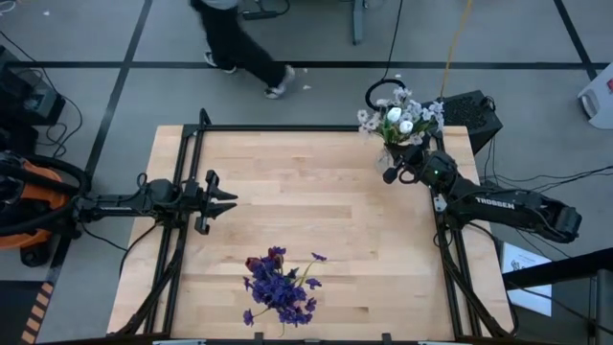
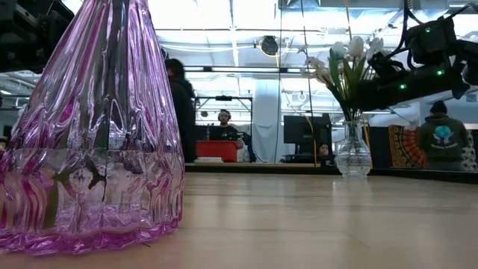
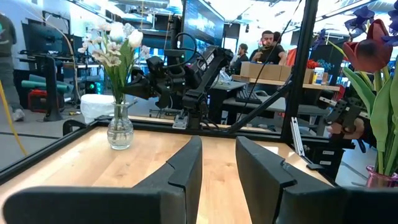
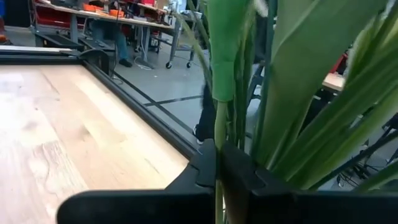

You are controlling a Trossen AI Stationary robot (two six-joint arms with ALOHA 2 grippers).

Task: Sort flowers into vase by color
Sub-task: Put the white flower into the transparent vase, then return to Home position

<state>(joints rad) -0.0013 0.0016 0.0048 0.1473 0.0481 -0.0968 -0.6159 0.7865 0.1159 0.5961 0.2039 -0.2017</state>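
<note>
Closest to your low camera, the purple vase (image 2: 97,127) holds the purple and dark red flowers (image 1: 280,286) at the bench's (image 1: 306,192) near edge. Your right hand (image 4: 217,168) is clenched on a green stem (image 4: 219,130) among the white flowers (image 1: 400,119) in the clear vase (image 2: 352,153) at the far right corner. Your left hand (image 1: 226,200) waits half-open and empty over the bench's left side.

The right end effector (image 4: 217,163) is held closed at the far right corner. The left end effector (image 1: 226,201) is parked half-open at the left side.

Robotics lab — cluttered workbenches (image 4: 106,15), monitors (image 2: 302,131), seated people (image 3: 268,46).
</note>
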